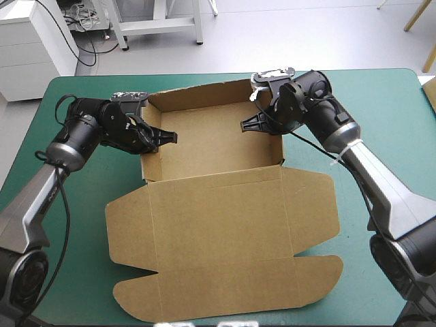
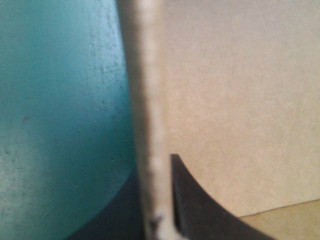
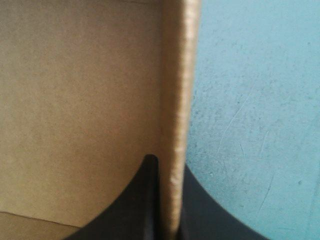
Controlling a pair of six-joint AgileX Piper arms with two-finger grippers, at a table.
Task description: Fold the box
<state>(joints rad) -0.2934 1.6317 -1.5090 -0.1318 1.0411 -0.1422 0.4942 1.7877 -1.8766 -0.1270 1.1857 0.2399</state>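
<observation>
The brown box (image 1: 211,146) is held up above the teal-green cover as an open tray, its far and side walls raised and its lid (image 1: 225,238) lying flat toward the near edge. The left gripper (image 1: 163,138) pinches the tray's left wall, its black fingers all but closed on the board's edge, one inside the tray and one outside. The right gripper (image 1: 248,125) clamps the right wall the same way.
</observation>
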